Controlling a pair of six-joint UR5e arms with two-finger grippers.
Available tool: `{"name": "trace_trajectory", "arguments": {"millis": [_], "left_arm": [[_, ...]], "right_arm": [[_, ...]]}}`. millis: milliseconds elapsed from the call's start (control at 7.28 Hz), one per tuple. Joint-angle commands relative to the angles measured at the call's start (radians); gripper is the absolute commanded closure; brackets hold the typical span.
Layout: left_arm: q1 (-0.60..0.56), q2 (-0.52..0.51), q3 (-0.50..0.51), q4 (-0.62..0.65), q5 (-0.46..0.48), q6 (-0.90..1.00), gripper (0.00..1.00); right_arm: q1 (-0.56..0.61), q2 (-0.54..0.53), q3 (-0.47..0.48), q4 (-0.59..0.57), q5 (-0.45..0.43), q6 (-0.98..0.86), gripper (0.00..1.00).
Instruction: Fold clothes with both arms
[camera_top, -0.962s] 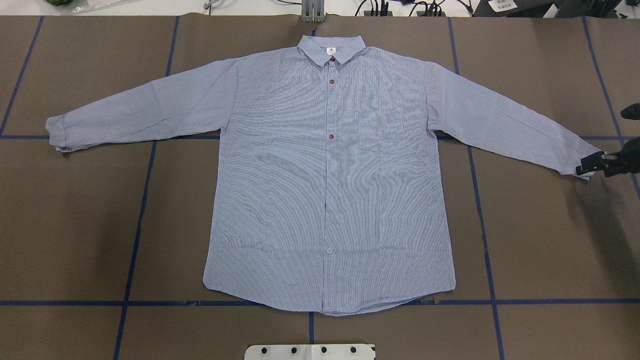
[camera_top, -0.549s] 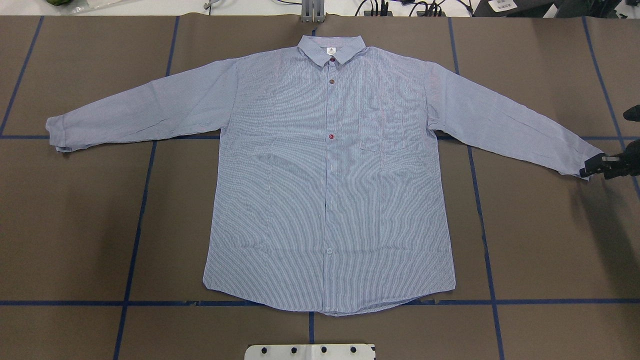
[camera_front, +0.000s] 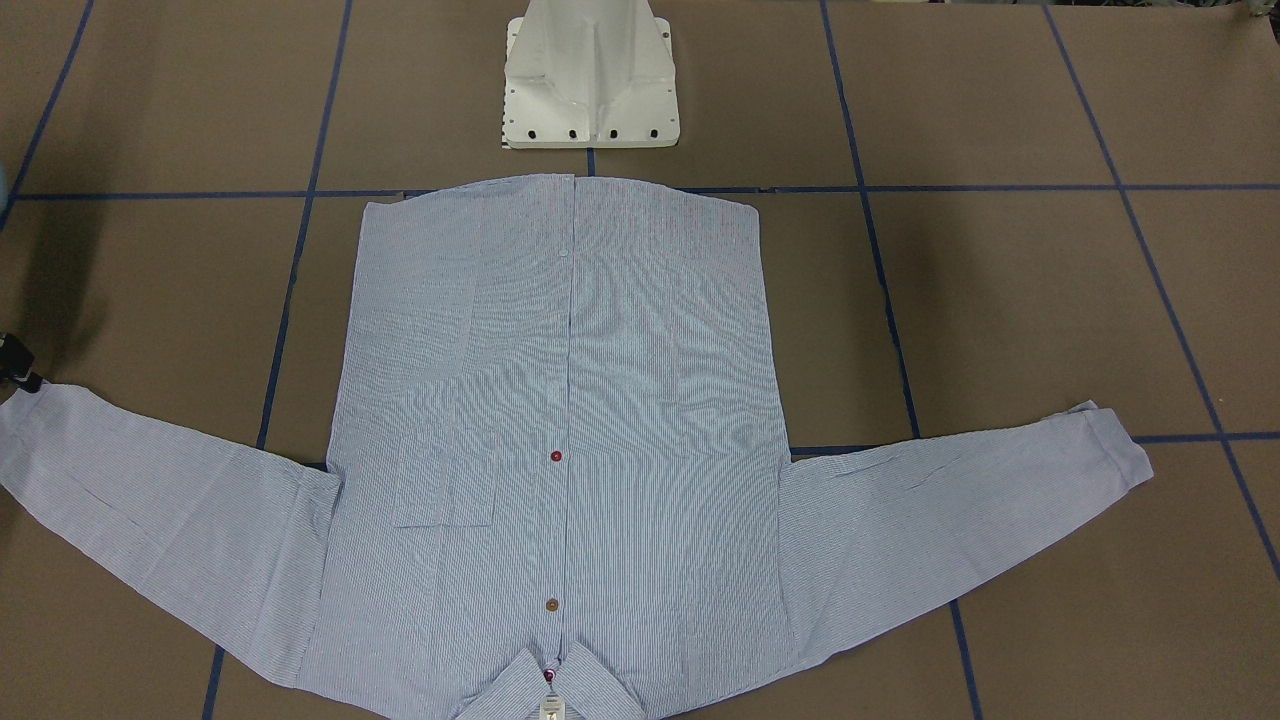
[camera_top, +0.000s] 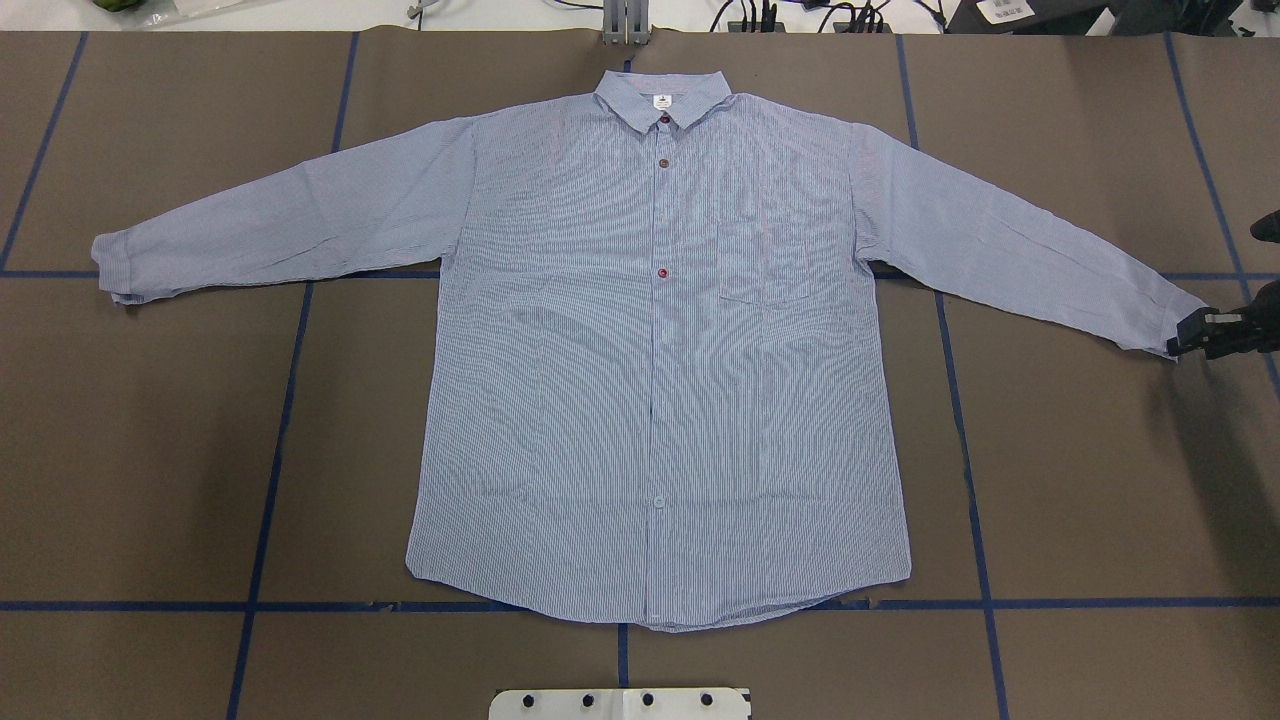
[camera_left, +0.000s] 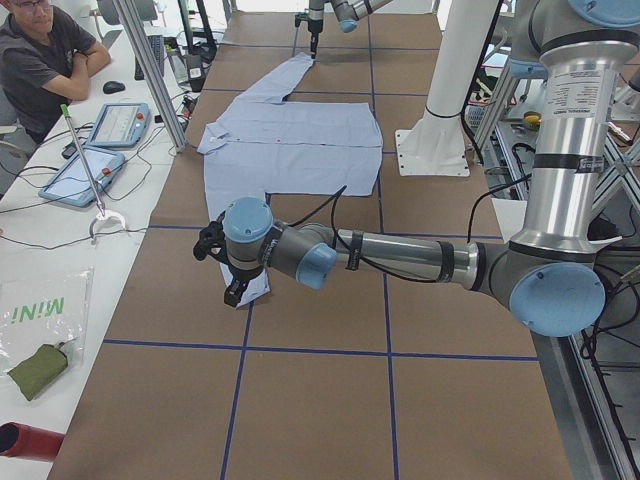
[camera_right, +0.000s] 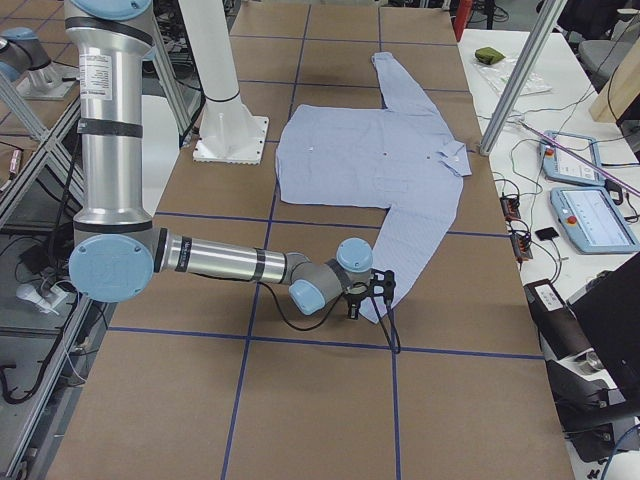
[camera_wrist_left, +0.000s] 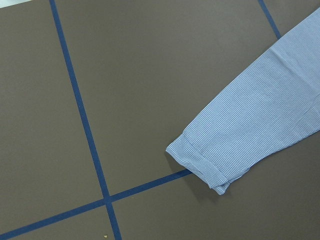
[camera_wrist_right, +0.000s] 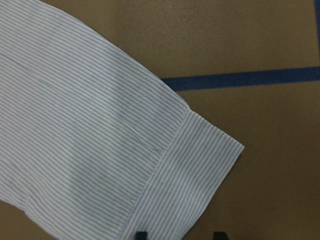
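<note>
1. Brown paper covers the worktop, gridded with blue tape lines. The shirt lies flat on it, buttoned and face up. In the overhead view the collar is at 12 o'clock, the hem at 6, and the sleeves spread out toward 9 and 3.
2. What changed: over the last second the right tool crept outward toward 3 o'clock. It was overlapping the right cuff, and now it's only at the very edge. The shirt itself hasn't budged.
3. The right wrist cam shows its fingertips spread apart with the cuff's edge lying between them. Nothing is pinched.
4. The left tool only shows in the side view, hanging up over the left cuff out at 9 o'clock. It's spread wide open.
5. My read: no fold has started yet. The back-off looks like lining up a cleaner bite on that cuff, though that's a guess. Folding the sleeves in is still all to do.
</note>
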Motion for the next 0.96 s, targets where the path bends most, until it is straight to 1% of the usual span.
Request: {"name": "trace_trajectory", "arguments": {"millis": [0, 824], "left_arm": [[0.000, 0.000, -0.001, 0.000, 0.000, 0.000, 0.00], [0.000, 0.000, -0.001, 0.001, 0.000, -0.002, 0.00]], "right_arm": [[0.000, 0.010, 0.002, -0.012, 0.000, 0.000, 0.45], [-0.012, 0.014, 0.005, -0.021, 0.000, 0.000, 0.45]]}}
